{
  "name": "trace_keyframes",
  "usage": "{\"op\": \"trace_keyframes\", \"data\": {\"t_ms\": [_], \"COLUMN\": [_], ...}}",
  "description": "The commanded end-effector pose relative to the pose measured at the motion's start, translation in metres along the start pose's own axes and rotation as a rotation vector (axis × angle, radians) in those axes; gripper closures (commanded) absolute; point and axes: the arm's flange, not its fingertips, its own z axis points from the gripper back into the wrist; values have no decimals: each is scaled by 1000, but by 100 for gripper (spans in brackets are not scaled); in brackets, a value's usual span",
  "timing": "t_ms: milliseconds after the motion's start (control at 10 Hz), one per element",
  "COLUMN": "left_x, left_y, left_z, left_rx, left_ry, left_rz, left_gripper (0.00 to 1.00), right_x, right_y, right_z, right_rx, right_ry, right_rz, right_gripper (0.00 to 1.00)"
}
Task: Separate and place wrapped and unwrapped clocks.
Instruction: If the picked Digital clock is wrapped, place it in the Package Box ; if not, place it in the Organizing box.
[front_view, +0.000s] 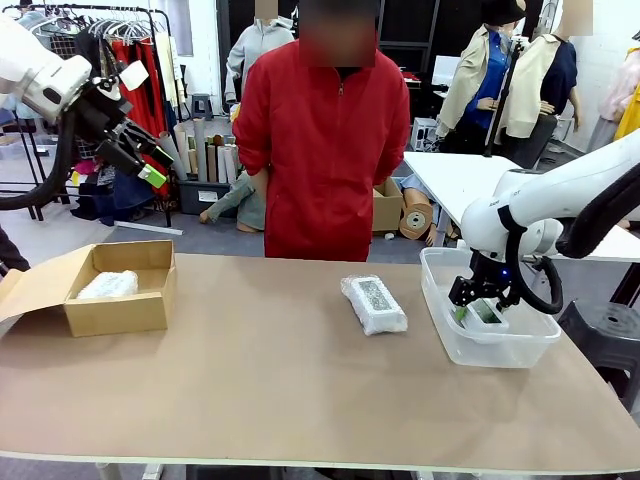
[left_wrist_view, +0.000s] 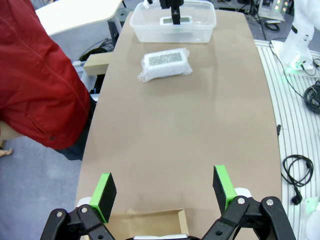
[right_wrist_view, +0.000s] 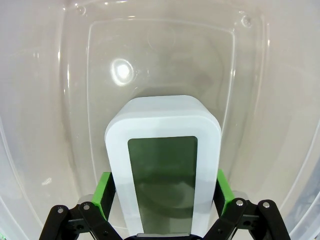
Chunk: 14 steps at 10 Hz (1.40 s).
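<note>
Now right fingers (right_wrist_view: 103, 192) grip clock (right_wrist_view: 162, 150) low in tub (front_view: 500, 350); set it flat before letting go; left fingers (left_wrist_view: 106, 194) spread.

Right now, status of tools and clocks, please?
Left tool open, raised. Right tool shut on white clock inside clear bin. One wrapped clock mid-table, second wrapped clock in box.

Front camera: between my arms, facing across the surface (front_view: 250, 380). Left wrist: high, looking past my left jaws down its length to the clear tub (left_wrist_view: 150, 35), shared with front. Right wrist: very close, inside that tub.
</note>
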Motion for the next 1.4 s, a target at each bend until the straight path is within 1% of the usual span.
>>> {"op": "trace_keyframes", "data": {"t_ms": [0,200,500,900,1300], "left_x": [0,0,0,0,0], "left_y": [-1,-1,-1,-1,-1], "left_z": [1,1,1,1,1], "left_rx": [0,0,0,0,0], "left_ry": [1,1,1,1,1], "left_rz": [-6,-6,-6,-6,-6], "left_gripper": [0,0,0,0,0], "right_x": [5,1,-1,-5,-8], "right_y": [-1,4,5,10,11], "right_z": [6,10,16,37,45], "right_rx": [9,-15,-16,-52,-70], "right_ry": [2,18,18,-3,-6], "right_rz": [4,15,16,22,54], "right_gripper": [0,0,0,0,0]}}
